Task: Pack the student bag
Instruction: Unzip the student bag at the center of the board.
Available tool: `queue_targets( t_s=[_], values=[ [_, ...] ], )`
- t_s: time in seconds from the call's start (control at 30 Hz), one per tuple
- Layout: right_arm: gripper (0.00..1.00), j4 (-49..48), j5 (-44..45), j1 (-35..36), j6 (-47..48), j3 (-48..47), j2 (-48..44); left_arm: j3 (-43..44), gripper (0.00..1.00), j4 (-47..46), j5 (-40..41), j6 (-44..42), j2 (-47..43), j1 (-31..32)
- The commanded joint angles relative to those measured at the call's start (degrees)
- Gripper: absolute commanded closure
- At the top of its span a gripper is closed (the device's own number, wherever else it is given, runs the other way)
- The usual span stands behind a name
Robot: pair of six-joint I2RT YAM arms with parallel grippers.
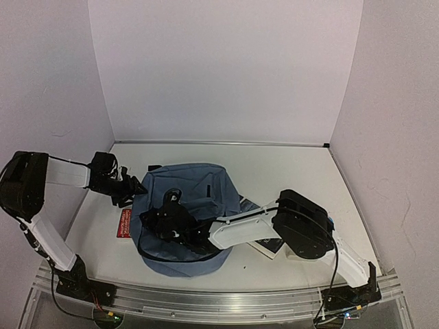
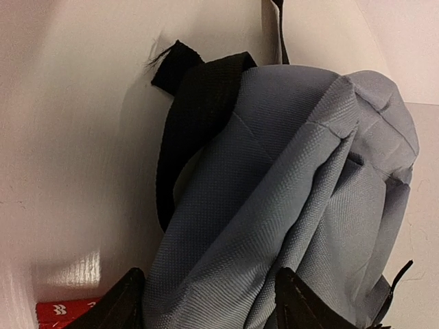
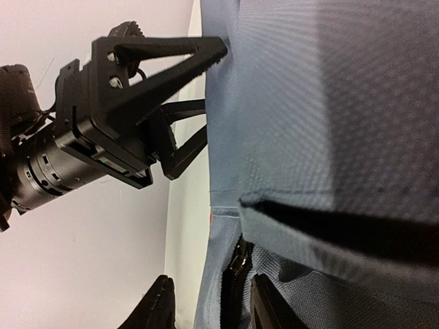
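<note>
Lying near the middle of the bench (image 1: 295, 171), the backpack (image 1: 199, 188) is sitting with a red packet (image 1: 124, 223) just beside its left edge. A few flat dark and white things (image 1: 266, 247) are lying at its right, partly hidden under the right arm. The left hand (image 2: 207, 274) is pressing in at the bag's left side, open, its fingers straddling a bunched fold of blue cloth, while the right hand (image 3: 211, 284) is hanging over the bag's near half with a black zip strip between its fingers, and I cannot tell whether it is pinching it.
</note>
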State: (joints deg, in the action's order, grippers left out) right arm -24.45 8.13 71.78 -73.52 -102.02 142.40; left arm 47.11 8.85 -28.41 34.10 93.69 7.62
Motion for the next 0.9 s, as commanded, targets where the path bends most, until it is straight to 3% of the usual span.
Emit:
queue_targets(
  t_s=[0.0, 0.1, 0.27, 0.47, 0.87],
  values=[
    [0.63, -1.13, 3.55, -0.59, -1.99, -1.57, 1.31, 2.6, 0.43, -0.07, -0.53, -1.4, 1.81, 0.93],
    [0.65, -1.13, 4.56, -1.12, -2.48, -2.44, 2.25, 3.04, 0.51, -0.49, -0.65, -1.08, 2.98, 1.36],
    [0.71, -1.13, 6.02, -2.33, -3.75, -3.31, 3.44, 3.49, 0.76, -0.15, -0.45, -1.08, 3.95, 1.73],
    [0.74, 0.22, 6.31, -3.14, -4.09, -4.29, 4.18, 2.69, 0.99, -0.09, 0.53, -0.99, 3.41, 1.76],
    [0.68, 1.07, 6.61, -3.05, -8.04, 0.24, 3.09, -4.99, 1.0, -9.61, -1.21, 0.5, -5.81, 1.8]
  ],
)
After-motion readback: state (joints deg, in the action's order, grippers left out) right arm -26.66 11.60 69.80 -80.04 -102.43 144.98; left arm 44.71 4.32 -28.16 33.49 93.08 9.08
